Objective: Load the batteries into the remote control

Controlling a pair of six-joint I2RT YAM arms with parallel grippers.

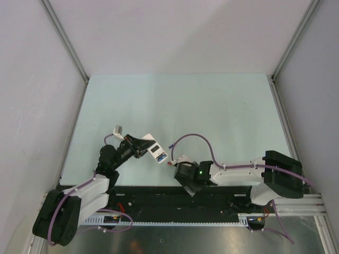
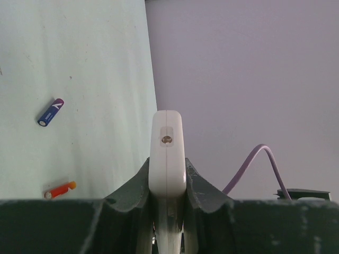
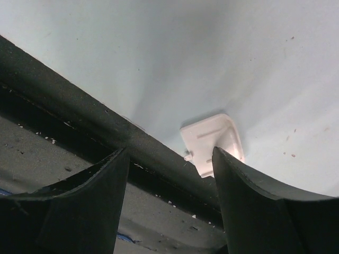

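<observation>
My left gripper [image 1: 142, 145] is shut on the white remote control [image 1: 157, 152] and holds it above the table's near part. A bright blue battery [image 1: 162, 156] shows in the remote's open bay. In the left wrist view the remote [image 2: 167, 148] stands end-on between the fingers [image 2: 132, 185]. A dark blue-purple battery [image 2: 51, 112] and a red battery [image 2: 60, 189] lie apart on the table. My right gripper [image 1: 180, 168] is open and empty, low at the table's near edge [image 3: 170, 153]. The grey-silver battery is out of view.
A small white plastic cover [image 3: 212, 143] lies flat on the table just beyond my right fingers, near the dark front rail [image 3: 79, 100]. It is hidden by my right gripper in the top view [image 1: 183, 159]. Grey walls [image 1: 32, 79] close in the pale table [image 1: 180, 106].
</observation>
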